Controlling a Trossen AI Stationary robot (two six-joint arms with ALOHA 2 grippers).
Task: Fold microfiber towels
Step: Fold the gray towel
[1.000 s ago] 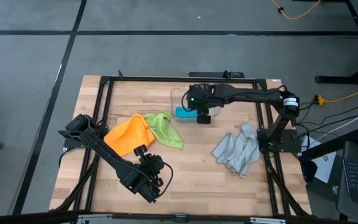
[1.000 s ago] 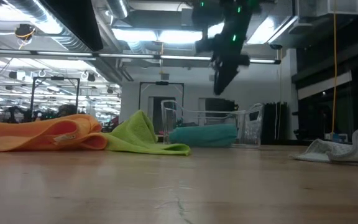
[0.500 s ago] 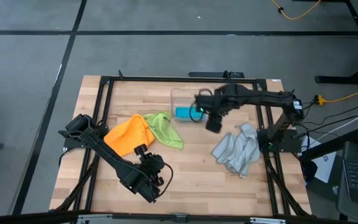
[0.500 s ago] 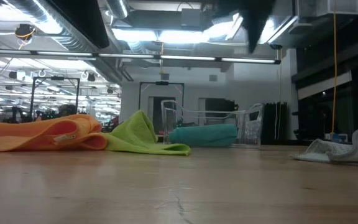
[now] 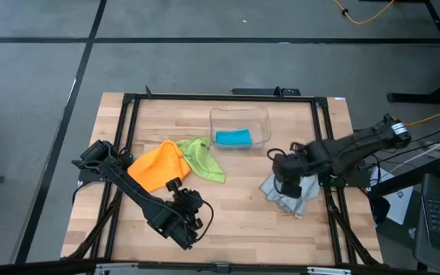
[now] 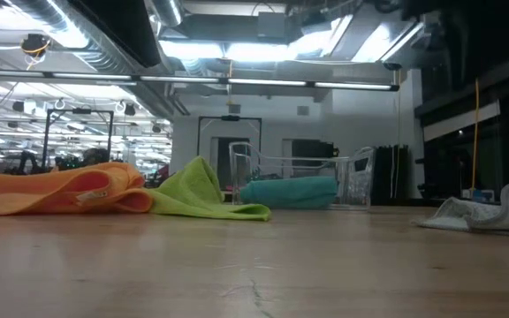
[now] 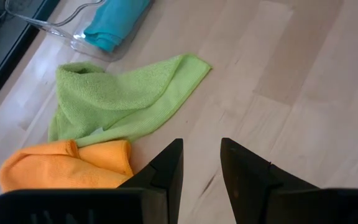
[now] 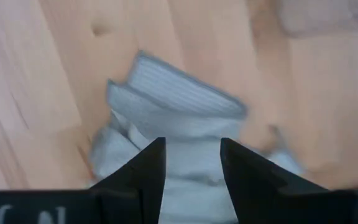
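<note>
So far only the teal towel (image 5: pixel 232 137) lies folded in the clear bin (image 5: pixel 260 116), while the orange towel (image 5: pixel 157 166), green towel (image 5: pixel 203 156) and grey towel (image 5: pixel 295 197) lie crumpled on the counter (image 5: pixel 243 214), the right pincer (image 5: pixel 289 183) apart over the grey one, the left pincer (image 5: pixel 183 221) apart, empty.

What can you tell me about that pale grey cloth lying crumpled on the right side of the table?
The pale grey-blue towel is a small soft cloth with a fine ribbed, fuzzy weave and a stitched edge. It lies unfolded in a crumpled heap on the bare wooden table, near its right side, apart from the other cloths. Several layers overlap, with one folded corner poking out. The right gripper hangs directly over it, fingers open and pointing down at the heap; they do not touch the cloth.
</note>
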